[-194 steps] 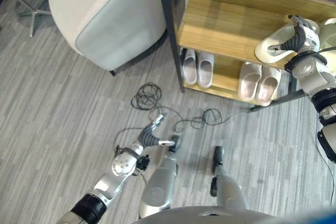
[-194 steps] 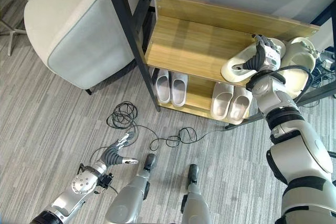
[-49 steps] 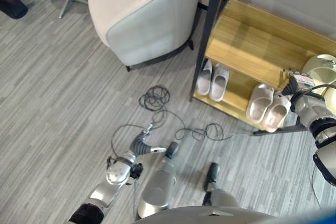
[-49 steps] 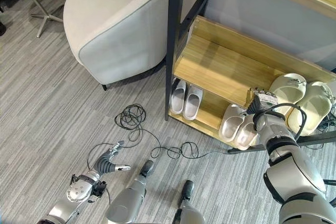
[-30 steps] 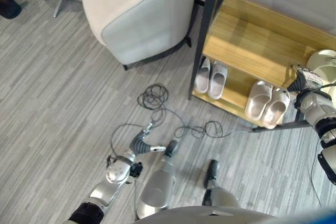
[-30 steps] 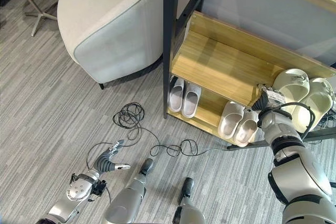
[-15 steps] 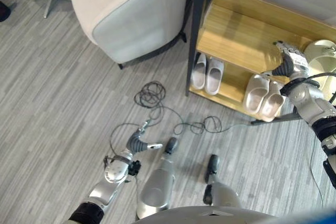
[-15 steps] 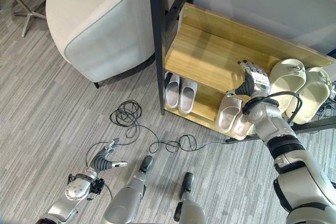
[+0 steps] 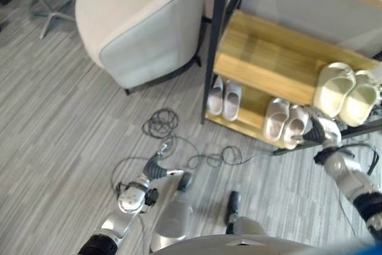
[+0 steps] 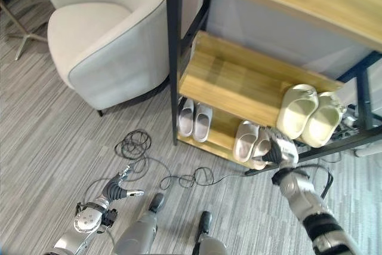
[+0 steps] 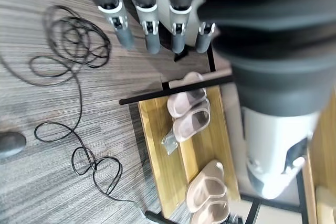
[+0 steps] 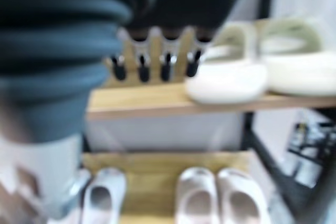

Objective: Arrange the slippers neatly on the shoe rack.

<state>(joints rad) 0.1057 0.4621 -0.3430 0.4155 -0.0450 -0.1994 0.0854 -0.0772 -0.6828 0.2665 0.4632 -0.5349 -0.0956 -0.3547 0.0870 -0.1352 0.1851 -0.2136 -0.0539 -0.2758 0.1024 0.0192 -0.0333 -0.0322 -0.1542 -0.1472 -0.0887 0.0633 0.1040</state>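
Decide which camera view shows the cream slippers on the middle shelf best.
The right eye view: the cream slippers sit whole, side by side. The left eye view has them near its edge; the right wrist view shows them blurred, side-on.

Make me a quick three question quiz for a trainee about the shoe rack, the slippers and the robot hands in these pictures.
1. True or false: the cream slippers sit on the middle shelf.
2. How many slipper pairs are on the bottom shelf?
3. Which is nearer the shoe rack: A) left robot hand, B) right robot hand?

Key
1. True.
2. Two: the white pair and the pink pair.
3. B; both hands open, empty.
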